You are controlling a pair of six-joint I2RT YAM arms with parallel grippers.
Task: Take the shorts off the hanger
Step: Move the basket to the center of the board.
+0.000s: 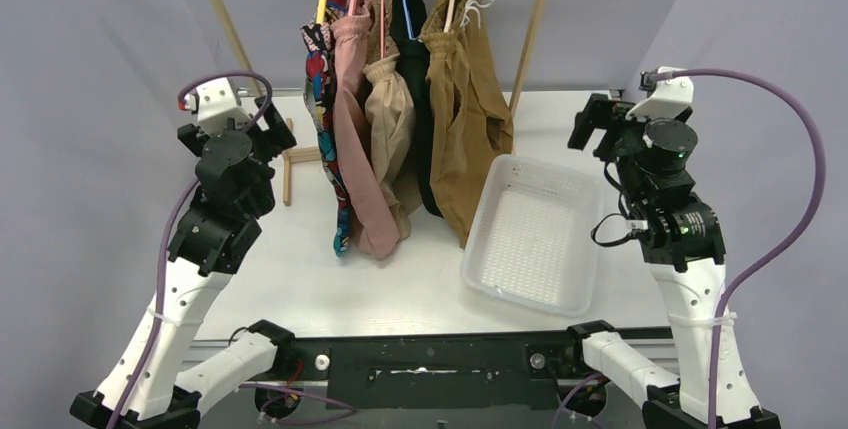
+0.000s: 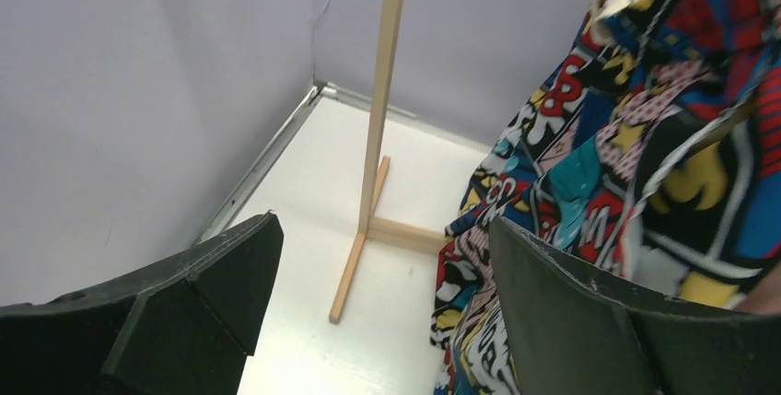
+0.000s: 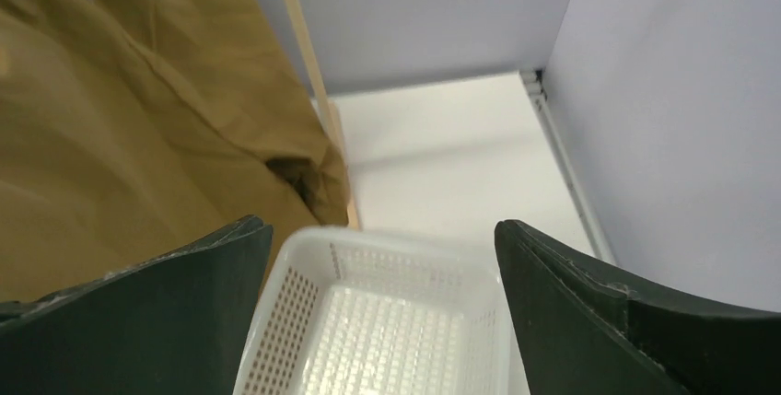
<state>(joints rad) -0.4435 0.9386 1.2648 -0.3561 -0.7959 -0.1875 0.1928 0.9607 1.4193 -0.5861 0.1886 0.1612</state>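
Several pairs of shorts hang side by side from hangers at the back: comic print (image 1: 322,129), dusty pink (image 1: 355,149), beige (image 1: 390,119), black (image 1: 415,89) and tan-brown (image 1: 465,119). My left gripper (image 1: 272,135) is raised just left of the comic print pair, open and holding nothing. In the left wrist view that gripper (image 2: 385,225) faces the rack post, and the comic print shorts (image 2: 645,137) lie past the right finger. My right gripper (image 1: 592,125) hangs open, right of the tan-brown pair. Seen from the right wrist, it (image 3: 382,225) is empty, with the tan-brown shorts (image 3: 138,137) to its left.
A white perforated basket (image 1: 480,239) sits on the table, right of the shorts and below my right gripper; its rim (image 3: 304,248) shows between the right fingers. The wooden rack has a left post (image 2: 382,91) with a foot (image 1: 288,174) and a right post (image 1: 535,19). Lilac walls enclose the table.
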